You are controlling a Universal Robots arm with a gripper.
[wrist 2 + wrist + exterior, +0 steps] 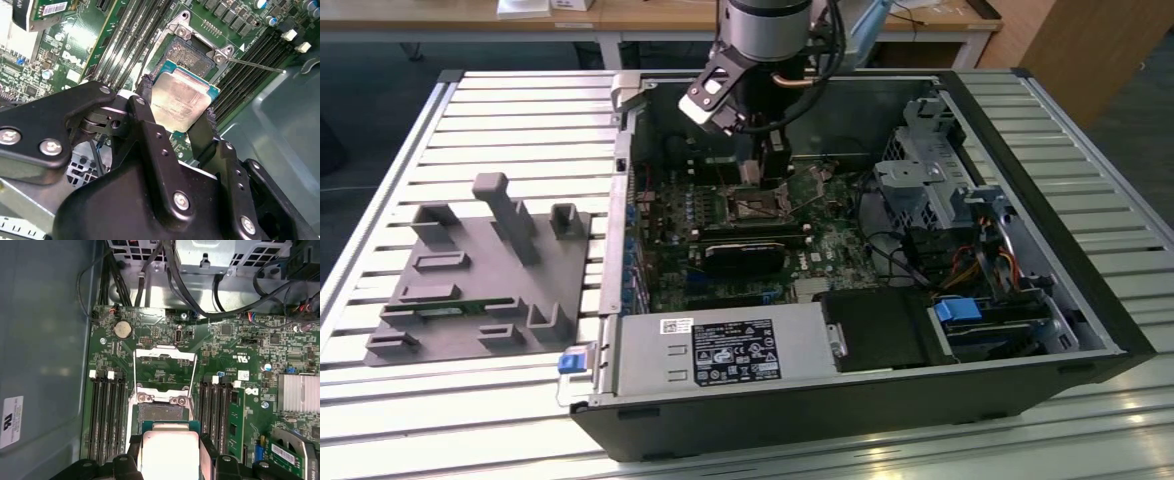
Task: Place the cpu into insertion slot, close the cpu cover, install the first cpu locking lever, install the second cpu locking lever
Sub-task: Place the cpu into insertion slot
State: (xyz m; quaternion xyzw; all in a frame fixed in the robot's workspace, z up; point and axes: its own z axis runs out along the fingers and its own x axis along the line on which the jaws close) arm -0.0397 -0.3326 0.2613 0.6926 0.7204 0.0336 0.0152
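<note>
Presently, the cpu (185, 95) is gripped by its edges in the hand (178, 100), closed on it just above the exposed insertion slot (192, 52); the cpu cover (165, 356) is raised, a locking lever (256, 65) unlatched.

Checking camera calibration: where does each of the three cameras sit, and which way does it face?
Exterior view: off the arm, high up, looking down into the open computer case; shows the arm and the gripper.
First wrist view: on the wrist, looking past the held cpu across the motherboard.
Second wrist view: on the wrist, looking along the fingers that clamp the cpu, with the insertion slot beyond.
Shared: both wrist views show the cpu and the insertion slot.
</note>
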